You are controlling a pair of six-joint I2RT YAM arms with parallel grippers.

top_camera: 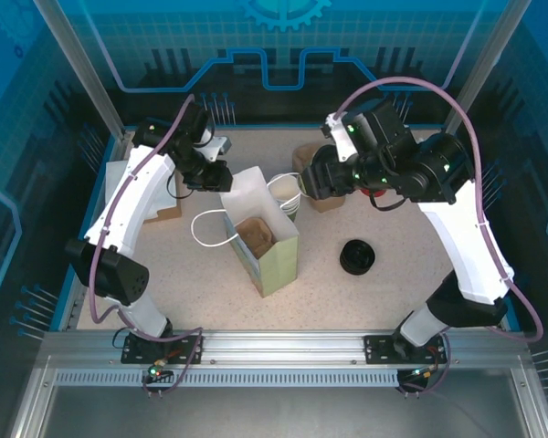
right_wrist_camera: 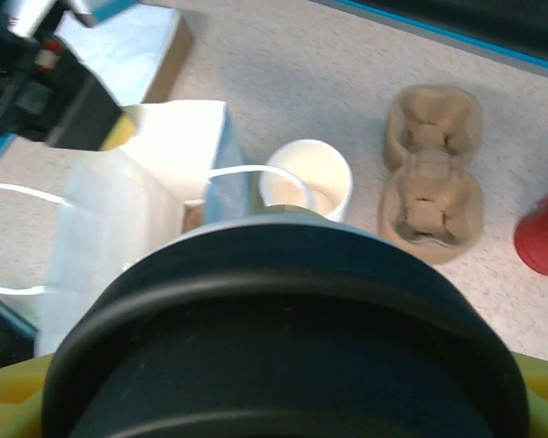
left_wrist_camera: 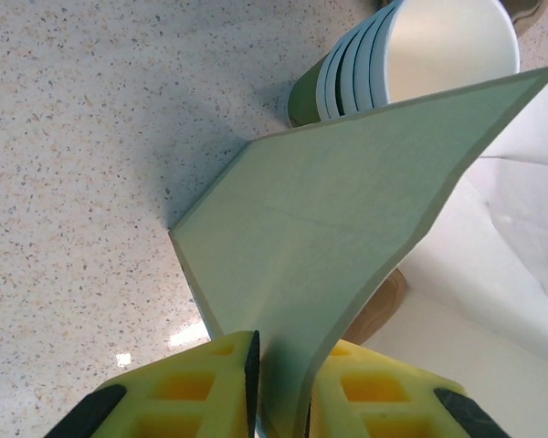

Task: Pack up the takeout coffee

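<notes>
The takeout coffee [right_wrist_camera: 283, 365] sits right in front of the right wrist camera, capped with a black lid. Only a sliver of its olive side shows past the lid. My right gripper [right_wrist_camera: 283, 406] is shut on it, with yellow fingers at both lower corners. From above, that gripper [top_camera: 312, 179] hangs behind the open paper bag [top_camera: 272, 255], near its back right corner. My left gripper [left_wrist_camera: 283, 388] is shut on the bag's green wall [left_wrist_camera: 347, 201]. In the top view the left gripper [top_camera: 217, 175] holds the bag's back left rim. A brown cup carrier [top_camera: 254, 235] lies inside the bag.
A stack of cream-white cups [top_camera: 288, 193] stands just behind the bag, close to the right gripper. An empty brown cup carrier [right_wrist_camera: 431, 173] lies beyond it, and a red cup [right_wrist_camera: 543, 242] stands to its right. A stack of black lids [top_camera: 357, 256] sits right of the bag.
</notes>
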